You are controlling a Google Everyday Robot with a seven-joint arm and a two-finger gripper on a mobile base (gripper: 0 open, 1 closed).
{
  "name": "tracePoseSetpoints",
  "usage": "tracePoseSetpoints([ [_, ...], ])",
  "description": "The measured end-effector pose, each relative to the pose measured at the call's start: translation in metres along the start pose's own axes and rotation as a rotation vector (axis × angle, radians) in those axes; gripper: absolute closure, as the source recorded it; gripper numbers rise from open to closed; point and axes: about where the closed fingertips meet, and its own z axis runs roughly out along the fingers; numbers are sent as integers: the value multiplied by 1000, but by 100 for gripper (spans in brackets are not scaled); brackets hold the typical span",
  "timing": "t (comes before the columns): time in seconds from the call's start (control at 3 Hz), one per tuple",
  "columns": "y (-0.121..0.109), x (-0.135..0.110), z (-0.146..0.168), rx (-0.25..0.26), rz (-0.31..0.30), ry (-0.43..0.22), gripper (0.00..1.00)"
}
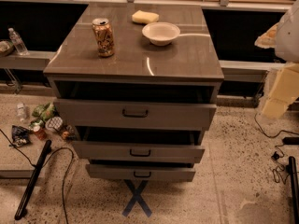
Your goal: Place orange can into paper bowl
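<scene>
The orange can [103, 37] stands upright on the left part of the grey cabinet top [140, 59], pull tab up. The paper bowl [160, 33] is white and shallow and sits right of the can near the middle back of the top, with nothing in it. My gripper [275, 97] shows as a pale cream shape at the right edge of the view, off the cabinet's right side and above the level of its top, far from both can and bowl. It holds nothing that I can see.
A yellow sponge [145, 17] lies behind the can and bowl. The cabinet's three drawers [135, 113] are pulled partly out. Litter with a small red can [39, 131] lies on the floor at left. Cables [280, 157] and a black bar [32, 178] lie on the floor.
</scene>
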Motion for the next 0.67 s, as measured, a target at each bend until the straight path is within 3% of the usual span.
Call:
tracePoseSetpoints([
  [0.33, 0, 0, 0, 0, 0, 0, 0],
  [0.67, -10, -14, 5, -3, 6, -92, 0],
])
